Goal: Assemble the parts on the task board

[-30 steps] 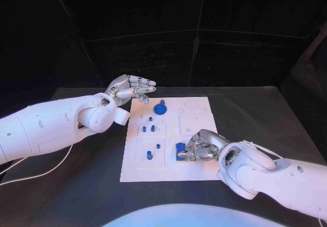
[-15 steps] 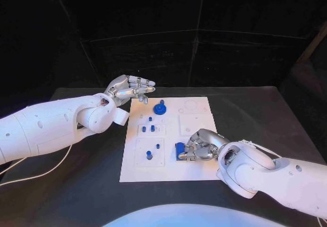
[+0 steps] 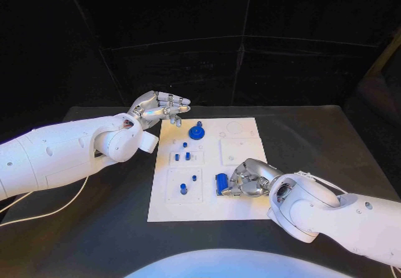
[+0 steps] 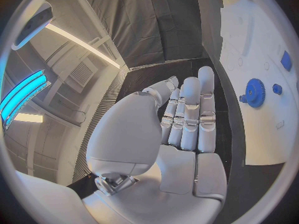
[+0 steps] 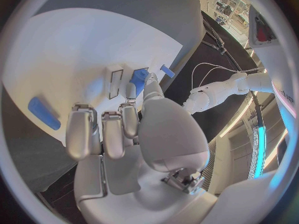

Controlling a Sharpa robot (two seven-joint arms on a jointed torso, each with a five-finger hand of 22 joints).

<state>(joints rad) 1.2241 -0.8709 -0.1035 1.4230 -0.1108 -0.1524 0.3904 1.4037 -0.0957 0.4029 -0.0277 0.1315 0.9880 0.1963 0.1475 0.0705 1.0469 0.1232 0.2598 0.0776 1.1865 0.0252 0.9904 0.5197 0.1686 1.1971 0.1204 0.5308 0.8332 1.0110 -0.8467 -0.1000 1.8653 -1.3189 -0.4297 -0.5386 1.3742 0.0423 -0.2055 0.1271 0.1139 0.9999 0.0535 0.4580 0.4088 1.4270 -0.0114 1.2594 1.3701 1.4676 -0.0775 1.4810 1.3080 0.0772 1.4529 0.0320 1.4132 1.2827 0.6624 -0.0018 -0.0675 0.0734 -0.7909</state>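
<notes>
The white task board (image 3: 242, 205) lies in the middle of the table. A blue gear (image 3: 196, 133) stands near its far end, with several small blue pegs (image 3: 188, 156) in the plates below it. A blue block (image 3: 221, 183) lies on the board's near right part. My right hand (image 3: 248, 178) hovers over the board right beside this block, fingers curled in, and I see nothing between them. The right wrist view shows the block (image 5: 44, 113) flat on the board (image 5: 74, 50) next to the curled fingers (image 5: 81, 132). My left hand (image 3: 159, 108) hovers off the far left corner, holding nothing. Its fingers (image 4: 190, 114) are stretched out, and the gear (image 4: 254, 92) lies beyond them.
A white cable (image 3: 50, 211) runs over the black table under my left arm. Dark curtains close off the back of the table. The tabletop (image 3: 317, 139) right of the board is bare.
My right hand has shifted a little beside the blue block, which stays where it was. The left hand has barely moved.
</notes>
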